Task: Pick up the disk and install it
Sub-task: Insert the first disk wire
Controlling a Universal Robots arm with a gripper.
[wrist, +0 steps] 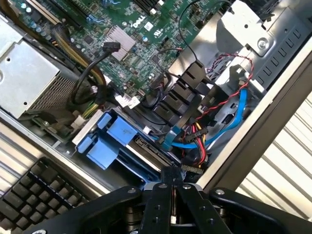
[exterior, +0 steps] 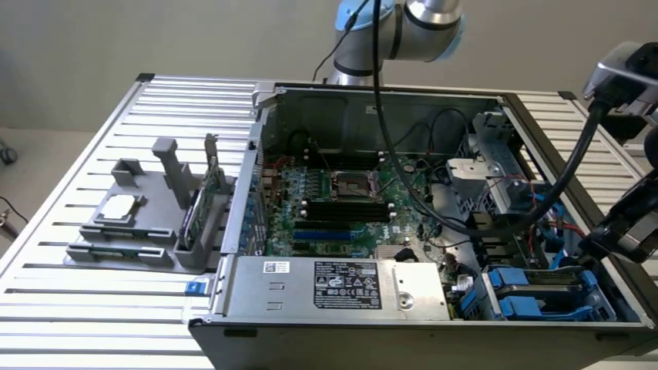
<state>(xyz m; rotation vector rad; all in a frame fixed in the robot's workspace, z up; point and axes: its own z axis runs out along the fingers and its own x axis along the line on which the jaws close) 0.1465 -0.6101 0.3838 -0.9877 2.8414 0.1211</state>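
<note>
1. Gripper (wrist: 171, 176): fingers pressed together, nothing between them. I've got it hanging over the computer case (exterior: 411, 339), at its 4 o'clock corner in the exterior view.
2. Disk (wrist: 148, 150): looks slotted edge-on in the drive bay at that same 4 o'clock corner, close under the fingertips but apart from them. Label face hidden. Blue caddies (wrist: 113, 139) sit just beside it.
3. Handling, my guess: rigid metal block, heavy for its size, with smooth sides that could slip. It won't tolerate a drop or a knock.
4. Hold: I'd pinch across the long edges on the plastic frame, off the label face and connector end.
5. Blue and red cables (wrist: 229, 122) run just beside the bay, so there's a snag risk.
</note>
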